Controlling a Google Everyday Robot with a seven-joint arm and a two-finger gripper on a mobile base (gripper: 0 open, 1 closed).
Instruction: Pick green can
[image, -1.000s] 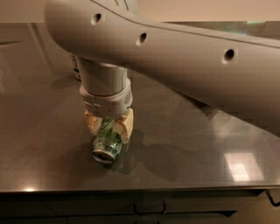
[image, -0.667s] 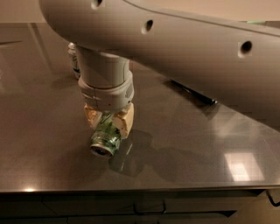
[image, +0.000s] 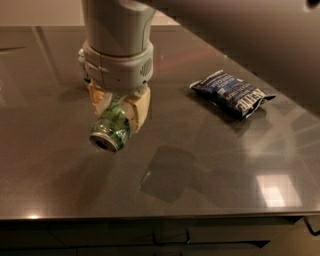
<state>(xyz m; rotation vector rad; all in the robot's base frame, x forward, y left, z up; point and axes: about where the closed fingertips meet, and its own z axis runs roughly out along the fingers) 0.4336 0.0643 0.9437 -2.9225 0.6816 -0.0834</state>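
The green can (image: 111, 129) is a small metallic green drink can with dark squiggles and a silver end facing the camera. It lies tilted between the tan fingers (image: 137, 111) of my gripper (image: 119, 111), which is shut on it and holds it above the grey table (image: 200, 170). The can's shadow lies on the table to its lower right. The grey wrist and arm come down from the top of the view and hide the can's upper end.
A dark blue snack bag (image: 231, 93) lies on the table to the right. Part of a second can (image: 83, 65) shows behind the wrist at the left. The table's front edge runs along the bottom of the view.
The gripper has risen with the green can in it, lifting the can off the table. The arm has swung up, uncovering the blue snack bag.
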